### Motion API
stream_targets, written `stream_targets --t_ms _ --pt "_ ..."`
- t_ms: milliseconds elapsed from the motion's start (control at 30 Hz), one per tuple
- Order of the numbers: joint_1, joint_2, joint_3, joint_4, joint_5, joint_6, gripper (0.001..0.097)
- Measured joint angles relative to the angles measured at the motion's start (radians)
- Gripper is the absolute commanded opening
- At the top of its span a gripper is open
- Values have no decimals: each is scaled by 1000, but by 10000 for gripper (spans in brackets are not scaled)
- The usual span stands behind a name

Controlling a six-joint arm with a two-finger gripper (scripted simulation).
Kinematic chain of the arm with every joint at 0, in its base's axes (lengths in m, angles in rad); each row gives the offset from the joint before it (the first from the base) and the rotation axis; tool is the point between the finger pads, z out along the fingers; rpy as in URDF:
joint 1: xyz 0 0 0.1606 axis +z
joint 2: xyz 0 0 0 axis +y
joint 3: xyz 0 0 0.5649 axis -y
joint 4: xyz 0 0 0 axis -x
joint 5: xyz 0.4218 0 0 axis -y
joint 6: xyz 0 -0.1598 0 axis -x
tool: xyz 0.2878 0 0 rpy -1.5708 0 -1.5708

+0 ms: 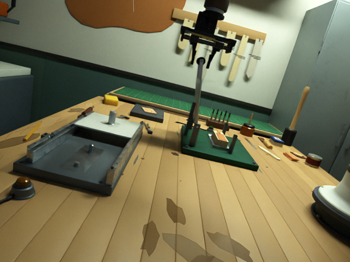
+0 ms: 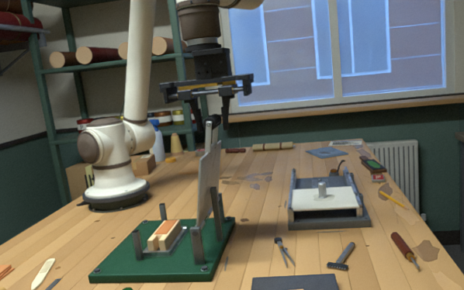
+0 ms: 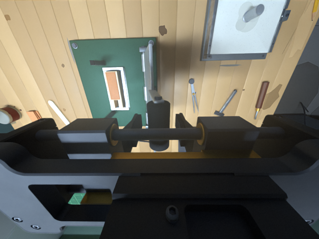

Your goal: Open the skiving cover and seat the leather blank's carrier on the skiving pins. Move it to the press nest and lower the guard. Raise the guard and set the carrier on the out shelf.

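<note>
On the green press base (image 1: 217,149) (image 2: 163,248) (image 3: 113,77) in the middle of the bench, the leather blank's carrier (image 1: 219,139) (image 2: 164,235) (image 3: 115,88) sits in the nest, tan leather on top. The guard (image 1: 197,98) (image 2: 208,182) (image 3: 149,69) stands raised, nearly upright, on its hinge at the base's edge. My gripper (image 1: 201,60) (image 2: 212,119) (image 3: 158,121) is open around the guard's dark handle knob (image 1: 200,60) (image 2: 210,122) (image 3: 158,121) and holds nothing. The grey skiving station (image 1: 82,146) (image 2: 326,201) has its cover (image 1: 108,124) (image 2: 324,197) (image 3: 244,28) slid back, baring two pins.
The dark out shelf (image 1: 147,112) (image 2: 295,282) with an orange mark lies behind the skiving station. A hammer (image 2: 341,256) (image 3: 226,103), dividers (image 2: 284,251) (image 3: 193,95) and an awl (image 2: 403,245) (image 3: 260,99) lie near the skiving station's far end. A foot button (image 1: 22,187) sits at the bench's left edge.
</note>
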Motion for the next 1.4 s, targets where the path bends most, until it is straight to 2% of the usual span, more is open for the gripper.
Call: stream_targets --t_ms 133,900,1400 --pt "0 0 0 0 0 0 518" --pt "0 0 0 0 0 0 58" --pt "0 0 0 0 0 0 48"
